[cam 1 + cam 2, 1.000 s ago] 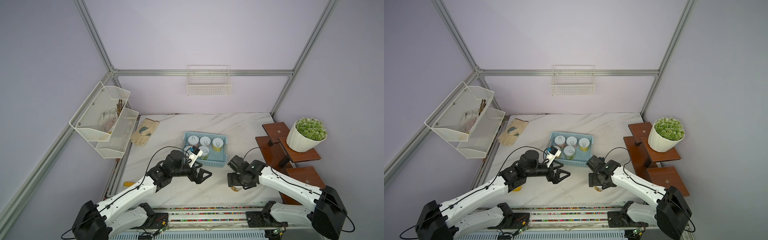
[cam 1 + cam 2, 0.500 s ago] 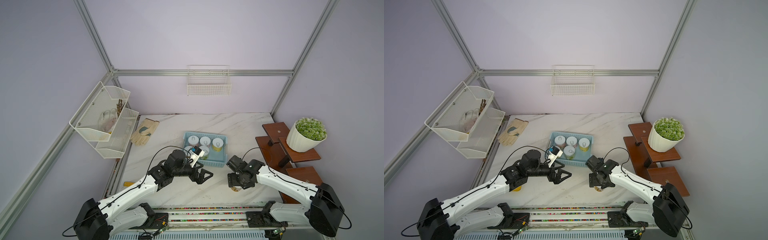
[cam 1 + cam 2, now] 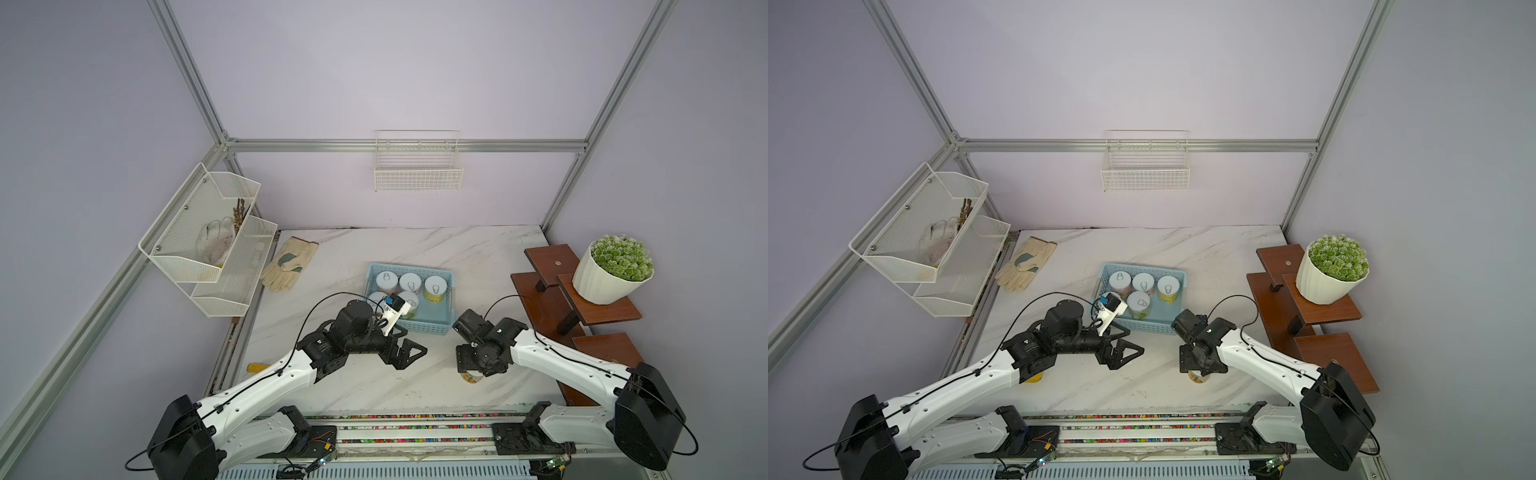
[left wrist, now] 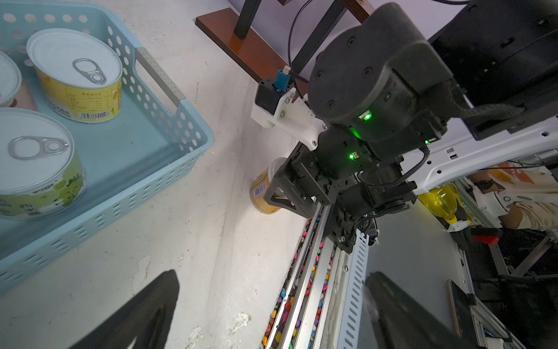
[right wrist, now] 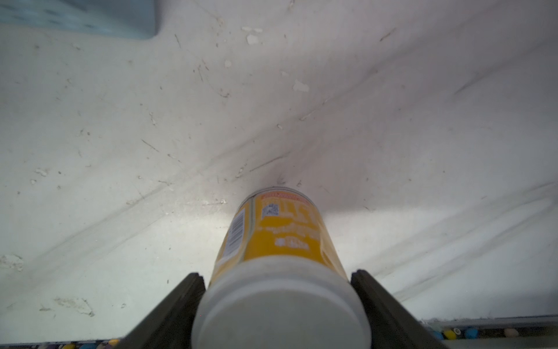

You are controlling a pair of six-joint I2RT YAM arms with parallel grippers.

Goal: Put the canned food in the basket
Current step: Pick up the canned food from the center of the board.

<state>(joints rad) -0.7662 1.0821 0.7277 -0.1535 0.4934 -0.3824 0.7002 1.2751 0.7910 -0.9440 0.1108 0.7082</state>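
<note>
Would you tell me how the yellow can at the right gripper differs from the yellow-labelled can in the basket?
The table can stands on the marble table between the fingers of the right gripper; the basket can sits in the blue basket, untouched. The table can's top is plain white; the basket can's has a pull ring. The table can's label is deeper orange-yellow, the basket can's paler. Both stand upright with barcodes.

Both top views are evenly, softly lit and sharp, with faint shadows on the table (image 3: pixel 415 257). The left wrist view bends at its edges, and its lower right is dim. In the right wrist view the can (image 5: pixel 280 308) is blurred at lower centre.
</note>
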